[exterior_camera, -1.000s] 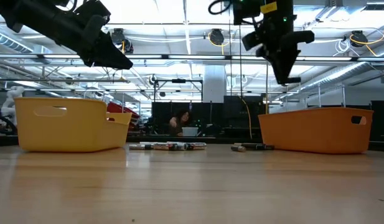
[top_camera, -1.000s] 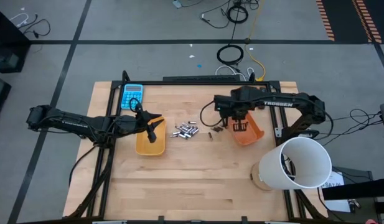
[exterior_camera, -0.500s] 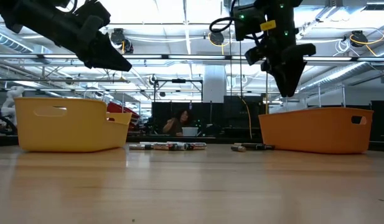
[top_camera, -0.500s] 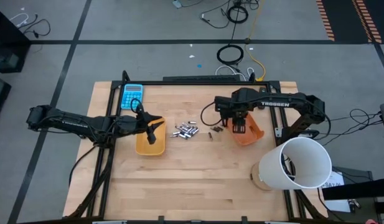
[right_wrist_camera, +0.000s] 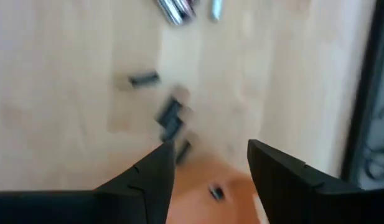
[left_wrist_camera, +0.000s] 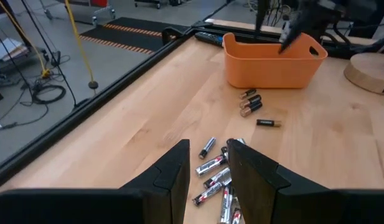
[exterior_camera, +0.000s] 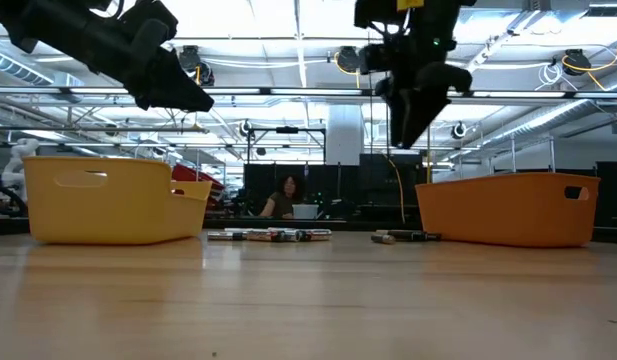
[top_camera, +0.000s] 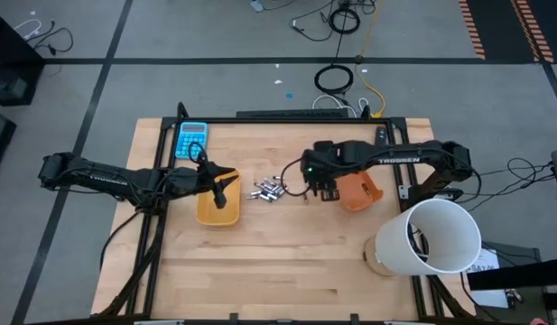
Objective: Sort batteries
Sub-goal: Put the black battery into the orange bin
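Supporting batteries [top_camera: 269, 190], a wooden table [top_camera: 278, 262]; workshop behind.

This is a robotics lab or workshop set in a large industrial hall: the wooden table [top_camera: 260, 262] stands in a black metal frame [top_camera: 287, 118] on a grey concrete floor [top_camera: 197, 32] strewn with coiled cables [top_camera: 333, 78] and marked with orange-and-black hazard tape [top_camera: 478, 32]. Across the table, the low view shows an open ceiling with metal trusses [exterior_camera: 288, 92] and rows of bright lamps [exterior_camera: 350, 59], and a person [exterior_camera: 284, 196] sitting far back among dark equipment. Two dark robot arms are mounted at the table, the right one lettered "TROSSEN" [top_camera: 397, 160].
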`<control>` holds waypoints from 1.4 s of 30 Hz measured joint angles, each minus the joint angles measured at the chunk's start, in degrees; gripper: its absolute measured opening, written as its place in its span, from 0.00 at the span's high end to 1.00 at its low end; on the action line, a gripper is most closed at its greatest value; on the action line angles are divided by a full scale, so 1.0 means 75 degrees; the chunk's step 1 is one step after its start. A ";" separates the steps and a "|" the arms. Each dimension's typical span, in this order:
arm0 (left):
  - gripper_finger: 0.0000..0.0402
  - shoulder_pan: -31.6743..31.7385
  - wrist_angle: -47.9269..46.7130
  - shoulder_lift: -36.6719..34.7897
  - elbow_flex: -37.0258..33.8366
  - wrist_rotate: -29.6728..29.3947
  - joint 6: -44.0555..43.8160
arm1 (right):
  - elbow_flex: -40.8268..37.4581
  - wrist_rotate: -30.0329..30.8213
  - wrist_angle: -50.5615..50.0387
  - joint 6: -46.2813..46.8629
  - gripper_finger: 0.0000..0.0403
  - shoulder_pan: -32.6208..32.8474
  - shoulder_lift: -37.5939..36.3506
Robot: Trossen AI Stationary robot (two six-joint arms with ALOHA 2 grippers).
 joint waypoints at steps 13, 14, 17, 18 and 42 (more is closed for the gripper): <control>0.70 0.0000 -0.0007 0.0001 0.0000 0.0286 -0.0283 | 0.0000 -0.1261 0.0959 0.0527 0.53 0.0534 0.1756; 0.70 0.0000 -0.0007 0.0001 0.0000 0.0284 -0.0281 | 0.0000 -0.1332 0.0959 0.0588 0.53 0.0532 0.1832; 0.70 0.0000 -0.0009 -0.0001 0.0000 0.0284 -0.0276 | 0.0000 -0.1430 0.1001 0.1003 0.53 0.0484 0.2038; 0.70 0.0000 -0.0010 0.0001 0.0000 0.0282 -0.0272 | 0.0000 -0.1511 0.1009 0.1204 0.53 0.0444 0.2112; 0.70 0.0000 -0.0222 0.0001 0.0000 0.0249 -0.0014 | 0.0041 -0.1517 0.1541 0.3105 0.64 -0.0051 0.3046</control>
